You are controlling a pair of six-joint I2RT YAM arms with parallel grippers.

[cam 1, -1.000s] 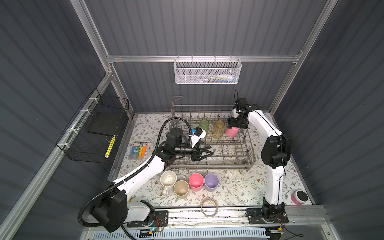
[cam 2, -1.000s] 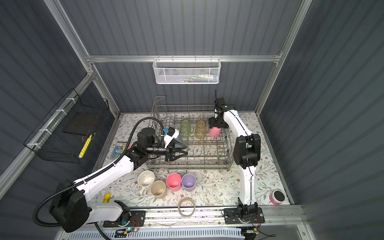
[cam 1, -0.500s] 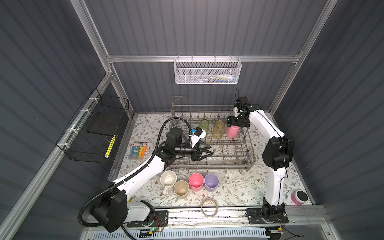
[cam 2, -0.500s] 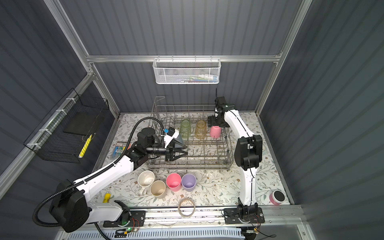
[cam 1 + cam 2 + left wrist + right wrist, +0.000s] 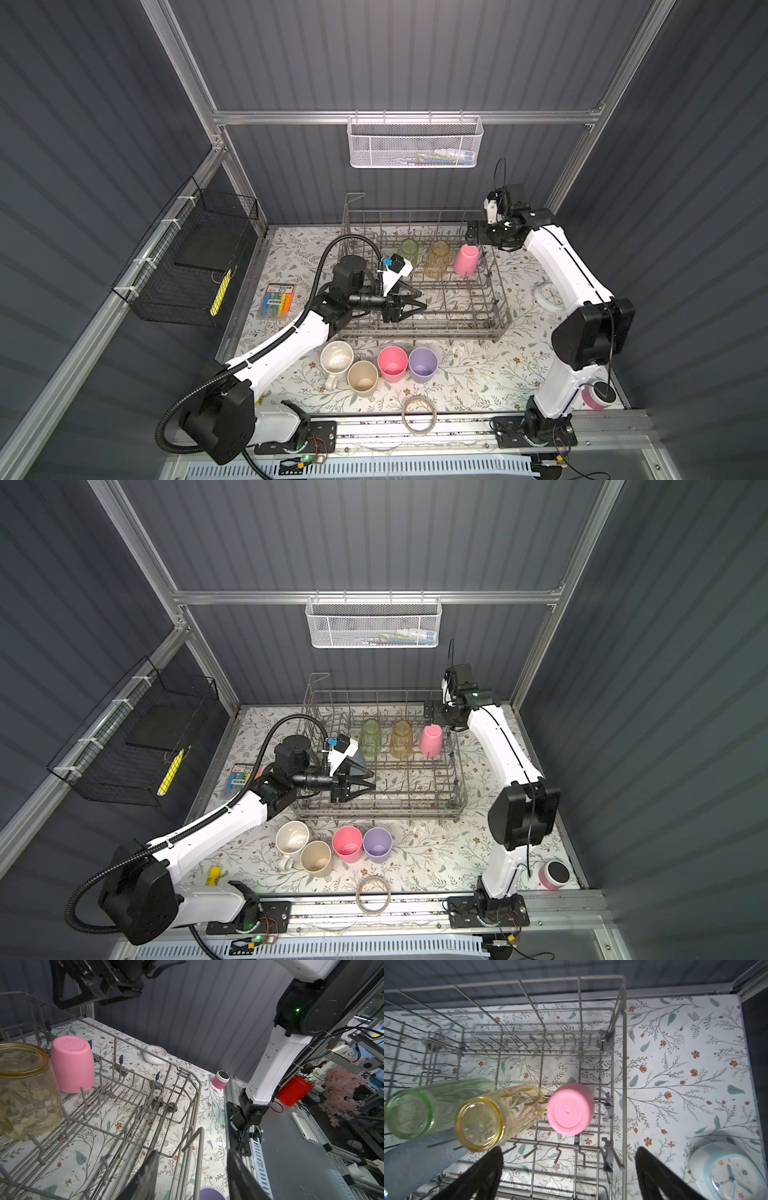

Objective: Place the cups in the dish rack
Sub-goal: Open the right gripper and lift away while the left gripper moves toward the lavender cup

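Four more cups (image 5: 392, 362) to load from surface (image 5: 478, 374). Just set pink cup (image 5: 465, 259) upside down in dish rack (image 5: 496, 291); right hand (image 5: 569, 1151) released, lifted clear; left hand (image 5: 415, 302) half-spread, empty.

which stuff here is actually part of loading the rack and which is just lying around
Job: dish rack, green tumbler, amber tumbler, upturned pink cup, white mug, beige cup, upright pink cup, lilac cup.
Lying about: tape ring, clock, pink tub, marker pack, mesh basket, black wire basket.
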